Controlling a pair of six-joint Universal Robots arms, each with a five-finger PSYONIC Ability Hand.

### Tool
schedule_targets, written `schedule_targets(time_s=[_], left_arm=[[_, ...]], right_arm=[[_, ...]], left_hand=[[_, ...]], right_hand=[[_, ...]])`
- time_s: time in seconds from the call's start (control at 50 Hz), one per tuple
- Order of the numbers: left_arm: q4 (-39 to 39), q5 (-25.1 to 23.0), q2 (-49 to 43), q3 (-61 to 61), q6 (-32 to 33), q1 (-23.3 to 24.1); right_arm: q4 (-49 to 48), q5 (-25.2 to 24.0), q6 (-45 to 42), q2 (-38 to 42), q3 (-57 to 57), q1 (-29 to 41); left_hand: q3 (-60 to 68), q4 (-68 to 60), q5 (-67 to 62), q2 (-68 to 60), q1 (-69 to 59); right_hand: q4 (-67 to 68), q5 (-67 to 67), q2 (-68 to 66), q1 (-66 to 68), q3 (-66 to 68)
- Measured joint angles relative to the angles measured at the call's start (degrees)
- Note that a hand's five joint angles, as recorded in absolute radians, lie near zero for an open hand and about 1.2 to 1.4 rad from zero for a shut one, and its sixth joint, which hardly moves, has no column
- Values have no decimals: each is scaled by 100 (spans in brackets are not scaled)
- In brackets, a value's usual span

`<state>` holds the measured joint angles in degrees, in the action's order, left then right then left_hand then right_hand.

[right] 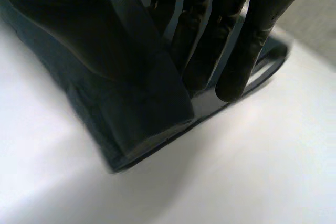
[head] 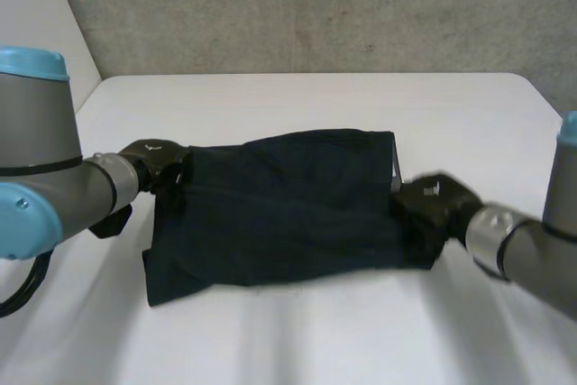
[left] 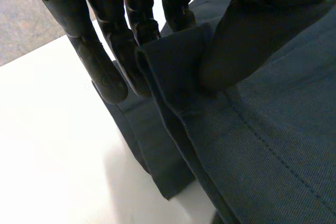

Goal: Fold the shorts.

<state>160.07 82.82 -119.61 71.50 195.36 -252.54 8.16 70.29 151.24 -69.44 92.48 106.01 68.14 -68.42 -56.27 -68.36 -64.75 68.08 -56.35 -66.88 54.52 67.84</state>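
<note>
Head: dark shorts [head: 279,209] lie mid-desk [head: 315,331]; left robot hand [head: 153,161] at their left edge, right robot hand [head: 433,205] at their right edge.
Left wrist: left robot hand [left: 131,3] pinches a raised fold of the shorts [left: 273,145] edge, thumb [left: 236,45] against fingers [left: 100,61].
Right wrist: right robot hand [right: 194,35] pinches the shorts [right: 131,114] edge, fingers [right: 247,40] straight, just above the desk [right: 252,171].

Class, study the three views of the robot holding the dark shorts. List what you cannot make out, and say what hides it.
1. Head view: the underside of the shorts, covered by their own top layer.
2. Head view: where the right hand ends and the cloth begins, dark on dark.
3. Left wrist view: some fingertips of the left hand, behind the fold it pinches.
4. Right wrist view: the cloth under the thumb, covered by it.
</note>
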Motion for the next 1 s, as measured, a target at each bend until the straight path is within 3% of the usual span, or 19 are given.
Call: schedule_targets(time_s=[0.12, 0.26, 0.42, 0.52, 0.54, 0.56, 0.58, 0.6, 0.64, 0.66, 0.76, 0.9, 1.0], left_arm=[[4, 113, -504, -697, 9, 5], [137, 786, -1530, -2115, 47, 10], [951, 1138, -2518, -3258, 207, 110], [1482, 1098, -2773, -3399, 379, 226], [1646, 1055, -2837, -3401, 459, 275], [1697, 1038, -2855, -3399, 490, 293], [1754, 1016, -2875, -3395, 526, 315], [1914, 941, -2926, -3373, 653, 389], [1992, 882, -2936, -3312, 777, 463], [2008, 866, -2928, -3282, 821, 490], [2007, 827, -2680, -3000, 947, 574], [2056, 777, -1080, -1403, 926, 546], [2167, 716, -267, -320, 871, 521]], right_arm=[[6, 63, -99, 464, -1371, 146], [-201, 171, -145, 1676, -3167, 327], [-1762, 514, -593, 3245, -4332, 533], [-2503, 586, -911, 3677, -4435, 609], [-2674, 593, -982, 3789, -4463, 624], [-2723, 592, -1003, 3823, -4471, 630], [-2766, 591, -1020, 3854, -4478, 635], [-2898, 586, -1069, 3942, -4497, 653], [-2923, 587, -1070, 3941, -4494, 658], [-2944, 589, -1027, 3839, -4456, 668], [-2837, 599, -657, 3273, -4139, 661], [-2003, 464, 1041, 1514, -2827, 423], [-1371, 188, 1684, 1008, -2105, 132]], left_hand=[[0, 0, 0, 0, 0], [0, -1, 0, 0, 0], [0, -1, 0, 0, 0], [-384, 400, 170, 441, 89], [-1746, 1781, 1506, 1888, 1577], [-2331, 2380, 2096, 2356, 2260], [-3371, 3451, 3160, 3545, 3489], [-3957, 4053, 3760, 4015, 4144], [-5078, 5182, 4868, 5191, 5134], [-5535, 5616, 5305, 5571, 5350], [-5633, 5706, 5372, 5695, 5351], [-5633, 5706, 5372, 5702, 5351], [-5632, 5706, 5371, 5702, 5351]], right_hand=[[0, 0, 0, 0, 1], [1, 0, 0, 0, 1], [1, -1, 0, 0, 1], [-159, 129, 141, -93, -154], [-1386, 1202, 1338, -1117, -1368], [-1386, 1202, 1338, -1117, -1368], [-2283, 2071, 2370, -2000, -2269], [-4257, 4023, 4251, -3690, -4249], [-4449, 4211, 4434, -3801, -4440], [-5367, 5125, 5293, -4266, -5368], [-5516, 5320, 5490, -4339, -5615], [-5322, 5107, 5192, -4195, -5296], [-4895, 4759, 4801, -3819, -4871]])
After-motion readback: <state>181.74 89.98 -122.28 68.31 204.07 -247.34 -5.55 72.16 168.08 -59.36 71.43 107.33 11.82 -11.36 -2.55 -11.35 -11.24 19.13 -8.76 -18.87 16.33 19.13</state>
